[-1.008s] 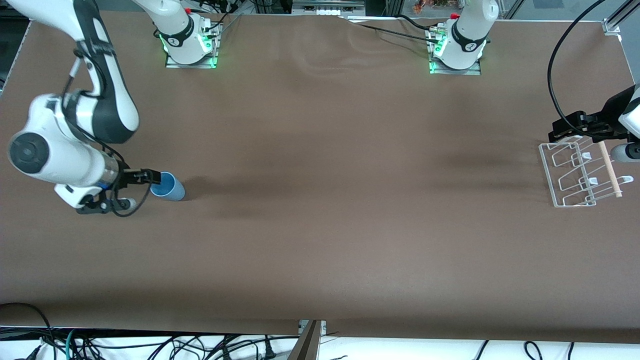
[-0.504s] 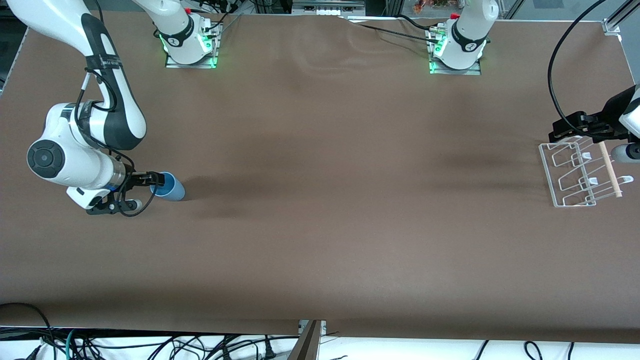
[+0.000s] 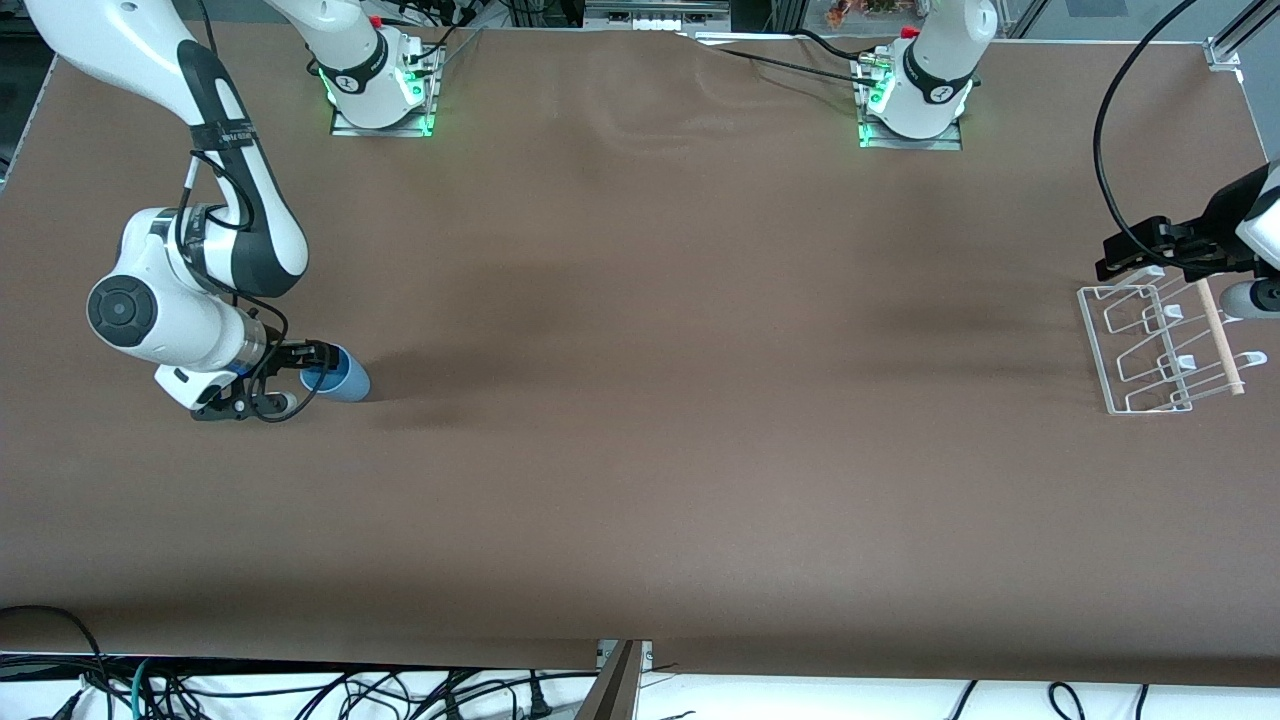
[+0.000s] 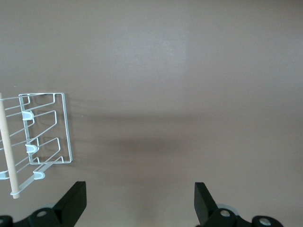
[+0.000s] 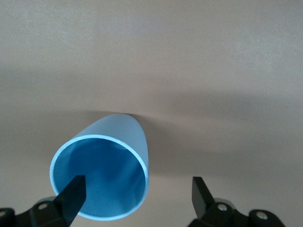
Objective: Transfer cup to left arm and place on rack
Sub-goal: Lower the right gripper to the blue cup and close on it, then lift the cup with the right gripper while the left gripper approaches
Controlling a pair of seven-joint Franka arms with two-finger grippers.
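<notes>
Cup (image 3: 340, 375) standing upright near the right arm's end, mouth facing right gripper (image 3: 322, 357), now slid closer, spread around the rim, not yet pinching. Well apart from cup: left gripper (image 3: 1135, 258), spread, waiting over rack (image 3: 1130, 350).

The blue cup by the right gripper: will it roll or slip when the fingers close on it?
The cup stands upright on the table, so a nudge would probably slide or tip it. Its smooth, tapered wall may slip in a light pinch. The right gripper is open, one finger at the rim; it looks thin and light.
</notes>
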